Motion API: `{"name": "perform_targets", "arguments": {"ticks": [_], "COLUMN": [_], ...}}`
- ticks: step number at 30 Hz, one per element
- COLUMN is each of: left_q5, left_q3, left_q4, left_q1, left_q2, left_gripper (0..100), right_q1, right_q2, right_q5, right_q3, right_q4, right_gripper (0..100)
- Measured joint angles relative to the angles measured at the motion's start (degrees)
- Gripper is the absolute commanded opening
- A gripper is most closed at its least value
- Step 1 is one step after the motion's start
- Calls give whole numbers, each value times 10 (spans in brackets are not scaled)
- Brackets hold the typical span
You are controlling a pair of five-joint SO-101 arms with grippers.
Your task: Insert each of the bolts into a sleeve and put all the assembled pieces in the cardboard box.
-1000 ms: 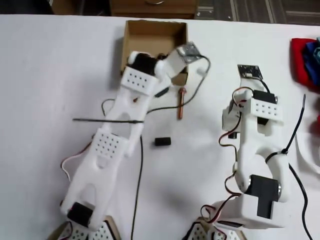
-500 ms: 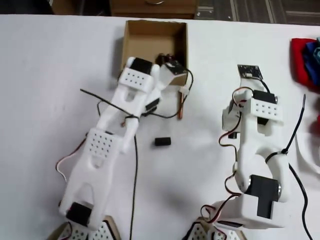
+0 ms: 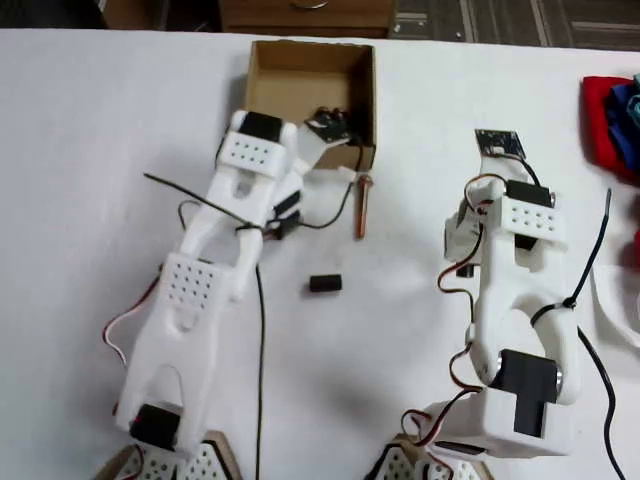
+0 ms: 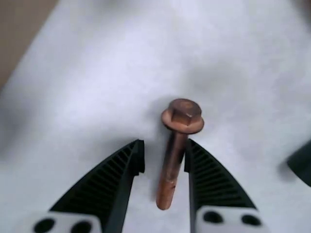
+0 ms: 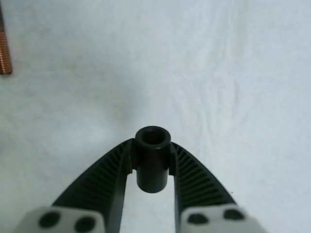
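A: bolt [image 4: 179,145]: copper-toned metal, dull sheen. sleeve [image 5: 152,165]: matt black, smooth, looks plastic.
B: ack. table cover [image 5: 233,73]: white cloth, slightly rough weave. cardboard box [image 3: 300,85]: plain brown card, matt.

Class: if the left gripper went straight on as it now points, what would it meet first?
Probably the bolt: its shank lies between the open jaws of the left gripper, with the table under it.

Left gripper [image 4: 163,148] gapes wide — right gripper [image 5: 151,145] is clamped tight.
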Motion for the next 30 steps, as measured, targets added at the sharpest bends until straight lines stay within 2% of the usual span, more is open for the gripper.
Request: {"name": "perform_targets", "arguments": {"ticks": [5,11,13,16,18,24,30], "left_q5": [1,106,119,125,125,127,129], "left_q3": [0,3,8,8,6,7,10], "left_q4": [-10,-19,-26,-29,-29,-28,-8], "left_q1": [8,23,22,19,15,18,7], "left_q2": [0,0,-1,8,18,18,-37], "left_gripper": [151,150,150,114,13,26,26], "right_q1": [0,0,0,0,0,0,0], "right_q2": [0,0,0,0,0,0,-1], "right_q5": [0,0,0,0,0,0,0], "right_q3": [0,0,0,0,0,1,31], "right_q4": [0,0,0,0,0,0,-24], "right_gripper": [22,22,22,22,22,22,22]}}
